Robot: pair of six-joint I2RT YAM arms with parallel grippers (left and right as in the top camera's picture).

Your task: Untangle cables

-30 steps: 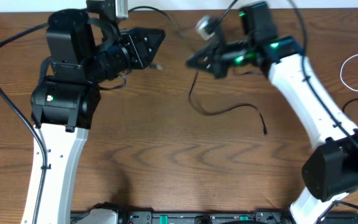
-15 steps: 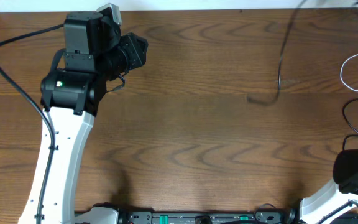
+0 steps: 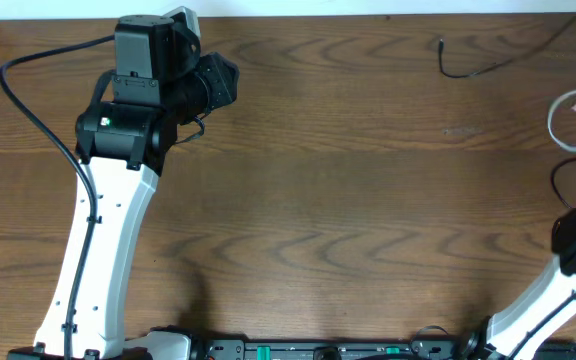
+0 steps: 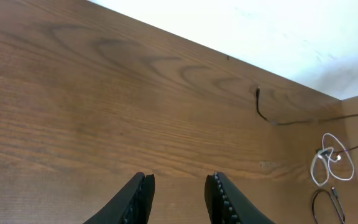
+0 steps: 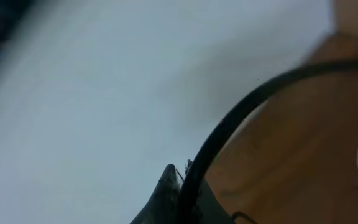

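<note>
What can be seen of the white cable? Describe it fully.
The white cable is a thin, flexible cord lying in loose overlapping loops flat on the wooden table near its right edge. A small plug end sits among the loops. No jaws touch it. A black cable loops beside it; whether they touch is unclear.

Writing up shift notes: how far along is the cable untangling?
Looks mostly done: the white cable and one black cable lie apart at the right of the table. In hand: the right gripper is shut on the other black cable, stretched toward the far corner. The left gripper is open, empty. Left: laying that cable down clear.
</note>
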